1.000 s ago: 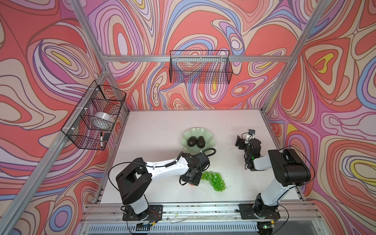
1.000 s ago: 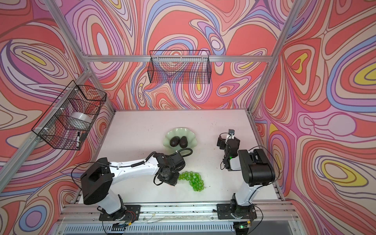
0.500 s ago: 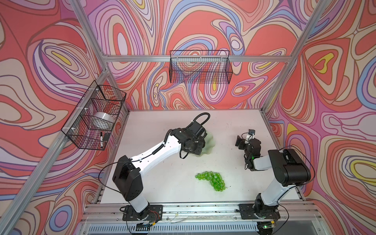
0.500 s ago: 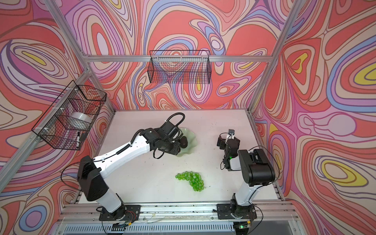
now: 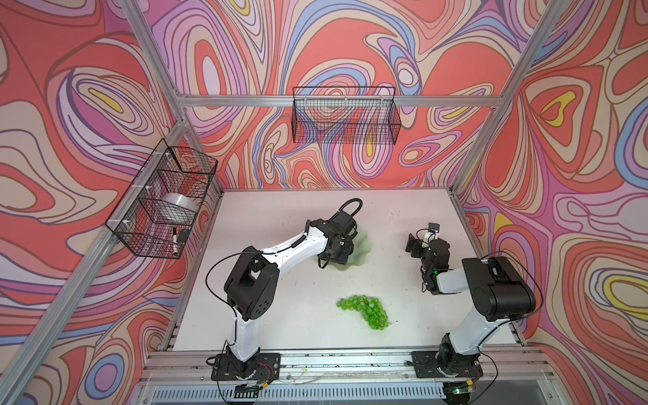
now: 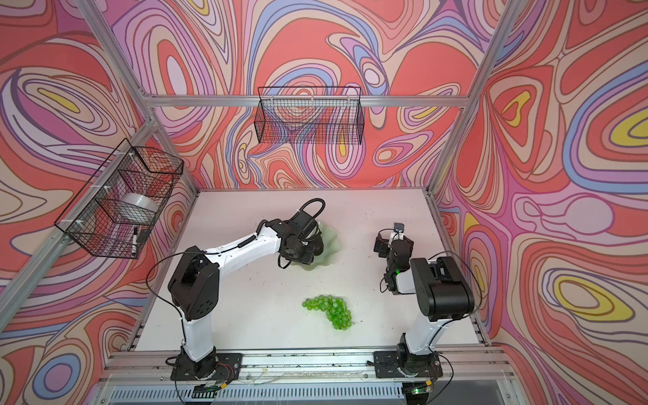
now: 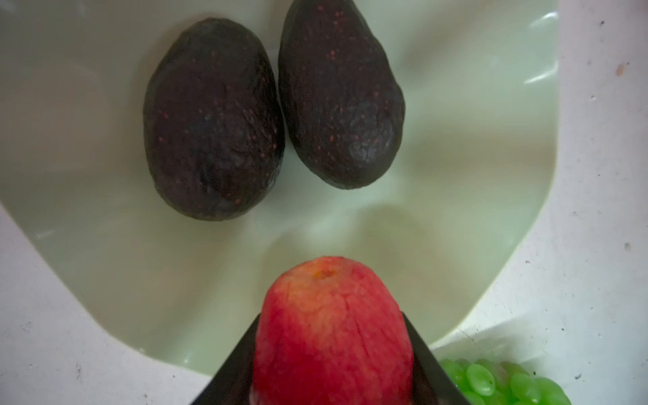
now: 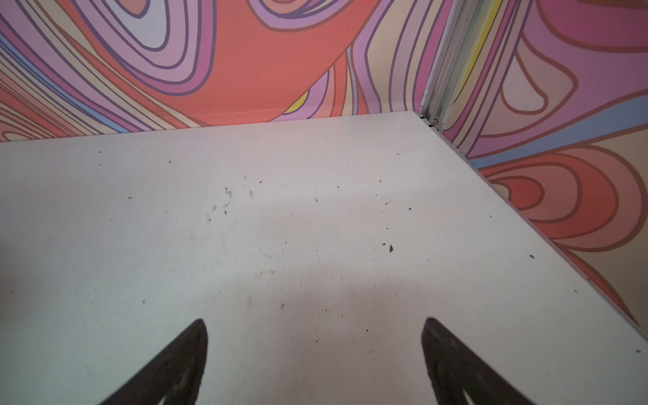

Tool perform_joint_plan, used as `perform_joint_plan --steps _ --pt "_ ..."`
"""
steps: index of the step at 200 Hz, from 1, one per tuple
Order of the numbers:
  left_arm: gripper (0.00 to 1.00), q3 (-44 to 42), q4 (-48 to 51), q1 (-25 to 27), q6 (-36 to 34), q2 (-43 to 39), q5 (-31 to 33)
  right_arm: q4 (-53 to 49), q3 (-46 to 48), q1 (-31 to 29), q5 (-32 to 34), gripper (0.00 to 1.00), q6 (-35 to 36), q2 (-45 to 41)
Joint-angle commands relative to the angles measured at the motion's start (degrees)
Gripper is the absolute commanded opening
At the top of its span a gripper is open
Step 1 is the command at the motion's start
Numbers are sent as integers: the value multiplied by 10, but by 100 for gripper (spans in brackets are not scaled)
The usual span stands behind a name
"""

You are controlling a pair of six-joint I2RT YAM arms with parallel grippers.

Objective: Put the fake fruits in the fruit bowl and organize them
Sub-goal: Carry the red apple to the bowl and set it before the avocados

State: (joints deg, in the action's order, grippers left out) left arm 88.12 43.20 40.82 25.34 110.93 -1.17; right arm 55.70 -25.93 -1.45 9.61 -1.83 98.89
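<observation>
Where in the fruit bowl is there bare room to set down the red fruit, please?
Free: the bowl floor between the avocados and the rim facing the grapes, beneath the red fruit in the left tool. Crowded: the middle, where both avocados lie side by side.

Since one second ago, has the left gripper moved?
Yes. The left gripper, holding the red fruit, went from beside the unmoved grapes toward the back wall, and is now over the bowl.

no text, label or number is readable anywhere.
</observation>
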Motion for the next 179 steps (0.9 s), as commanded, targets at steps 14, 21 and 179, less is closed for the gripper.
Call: perform_joint_plan --steps 14,21,179 --pt "49 1 -21 -14 13 18 12 0 -6 2 1 98 -3 -6" --pt "49 -1 -24 -16 12 20 13 0 -5 2 1 99 -3 -6" --pt "73 14 -17 -22 23 15 -14 0 -6 2 1 98 -3 -7"
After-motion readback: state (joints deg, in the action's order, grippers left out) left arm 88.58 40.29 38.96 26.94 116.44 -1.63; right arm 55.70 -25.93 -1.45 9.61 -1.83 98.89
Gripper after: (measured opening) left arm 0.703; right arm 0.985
